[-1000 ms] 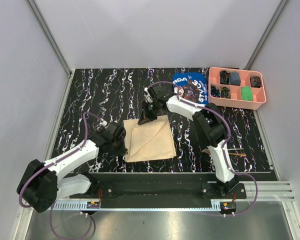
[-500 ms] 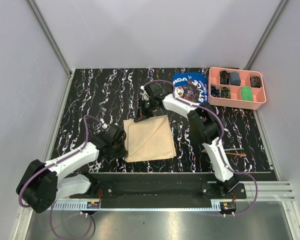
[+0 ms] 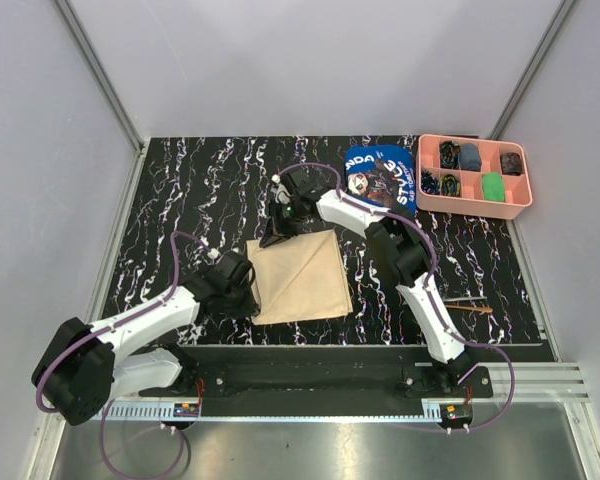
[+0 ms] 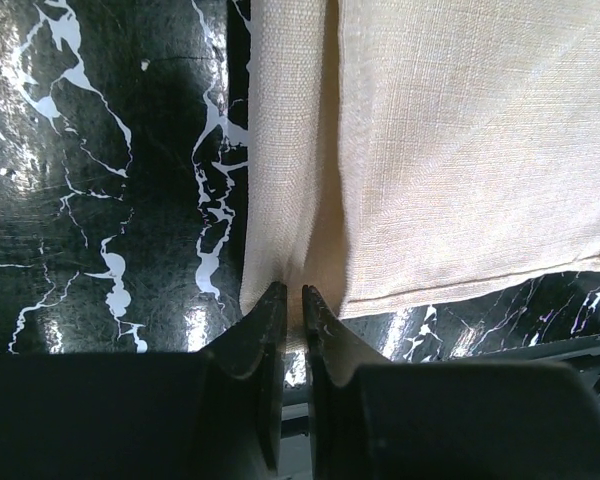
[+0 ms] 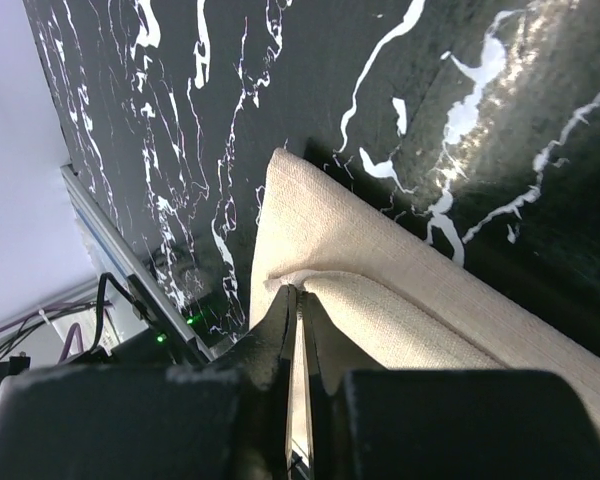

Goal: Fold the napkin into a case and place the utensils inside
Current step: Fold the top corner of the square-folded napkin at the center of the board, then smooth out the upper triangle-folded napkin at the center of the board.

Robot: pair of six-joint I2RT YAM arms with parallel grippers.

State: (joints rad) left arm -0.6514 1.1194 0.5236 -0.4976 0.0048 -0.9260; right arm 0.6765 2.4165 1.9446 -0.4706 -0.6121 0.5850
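Right claw (image 3: pixel 273 238) shifted further left, pinched napkin (image 3: pixel 305 285) corner dragged along

The left arm (image 3: pixel 140 320) lies low, its white forearm stretched from the base at the near left, forward and to the right. The left gripper (image 3: pixel 244 293) points steeply down. Its dark jaws stand almost together, only a thin slit between the tips, and they pinch the near left edge of the napkin (image 3: pixel 305 275).

The right arm (image 3: pixel 420 290) rises from its base at the near right and bends at the elbow. It then reaches far forward and across to the left. The right gripper (image 3: pixel 276 234) tilts downward at the end of that reach. Its jaws are nearly closed, nipping a raised fold at the napkin's far left corner.
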